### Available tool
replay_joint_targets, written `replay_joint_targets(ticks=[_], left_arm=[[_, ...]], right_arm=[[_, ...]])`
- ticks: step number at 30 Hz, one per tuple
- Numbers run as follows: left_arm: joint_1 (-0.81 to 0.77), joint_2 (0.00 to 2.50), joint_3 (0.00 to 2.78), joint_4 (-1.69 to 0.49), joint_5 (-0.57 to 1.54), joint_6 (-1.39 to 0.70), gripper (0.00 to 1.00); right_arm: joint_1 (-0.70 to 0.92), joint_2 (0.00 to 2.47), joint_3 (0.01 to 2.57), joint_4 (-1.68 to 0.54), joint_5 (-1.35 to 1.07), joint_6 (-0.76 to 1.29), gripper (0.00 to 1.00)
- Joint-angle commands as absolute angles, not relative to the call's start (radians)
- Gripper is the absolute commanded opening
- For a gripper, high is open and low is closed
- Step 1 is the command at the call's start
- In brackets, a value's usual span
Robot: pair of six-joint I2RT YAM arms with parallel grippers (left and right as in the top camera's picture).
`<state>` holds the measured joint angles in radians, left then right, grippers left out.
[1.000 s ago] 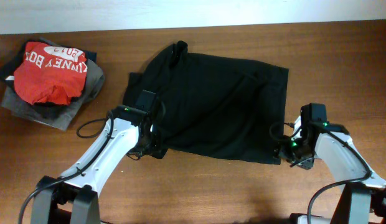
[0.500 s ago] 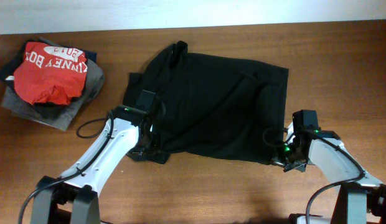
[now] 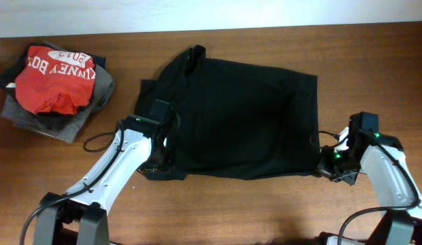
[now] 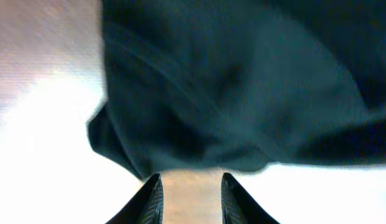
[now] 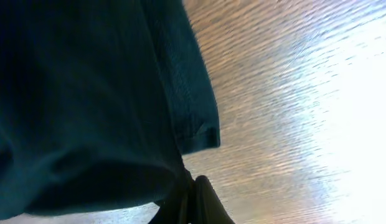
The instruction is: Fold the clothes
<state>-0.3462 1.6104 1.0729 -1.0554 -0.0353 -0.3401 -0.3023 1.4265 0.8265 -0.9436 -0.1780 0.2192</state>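
Note:
The clothes, one black top (image 3: pixel 245 116), lie spread flat across the middle of the table. My left gripper (image 3: pixel 158 163) sits at the top's lower left corner. In the left wrist view this gripper (image 4: pixel 190 186) is open, bare wood shows between its fingers, and the cloth's edge (image 4: pixel 199 158) lies just beyond the tips. My right gripper (image 3: pixel 325 167) is at the lower right corner. In the right wrist view this gripper (image 5: pixel 192 193) is shut, with a fold of the black cloth (image 5: pixel 75 93) pinched in it.
A pile with a red T-shirt (image 3: pixel 54 78) on a grey garment (image 3: pixel 99 95) sits at the far left. Brown wooden table (image 3: pixel 265 204) runs along the front, and its back edge meets a white wall (image 3: pixel 197 13).
My right gripper shut on the top's lower right edge and drew it out to the right, flattening that side. My left gripper opened and let go of the lower left corner.

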Motion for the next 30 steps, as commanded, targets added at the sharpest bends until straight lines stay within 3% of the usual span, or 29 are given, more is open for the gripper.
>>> replay_joint_targets(ticks=[1, 4, 7, 11, 19, 30], left_arm=[[-0.351, 1.612, 1.065, -1.094, 0.084, -0.342, 0.3], [-0.372, 1.612, 1.034, -1.114, 0.087, -0.342, 0.3], [-0.39, 1.612, 0.99, -1.104, 0.087, -0.343, 0.18], [-0.391, 1.612, 0.943, -1.007, 0.086, -0.344, 0.18], [-0.391, 1.612, 0.881, -0.839, 0.023, -0.386, 0.36], [-0.39, 1.618, 0.801, -0.731, -0.053, -0.407, 0.42]], right_arm=[[-0.315, 1.414, 0.838, -0.927, -0.172, 0.188, 0.04], [-0.315, 1.414, 0.838, -0.912, -0.173, 0.188, 0.04], [-0.315, 1.414, 0.838, -0.903, -0.173, 0.188, 0.04], [-0.315, 1.414, 0.838, -0.899, -0.172, 0.187, 0.04], [-0.315, 1.414, 0.838, -0.897, -0.172, 0.186, 0.07], [-0.315, 1.414, 0.838, -0.897, -0.173, 0.172, 0.09]])
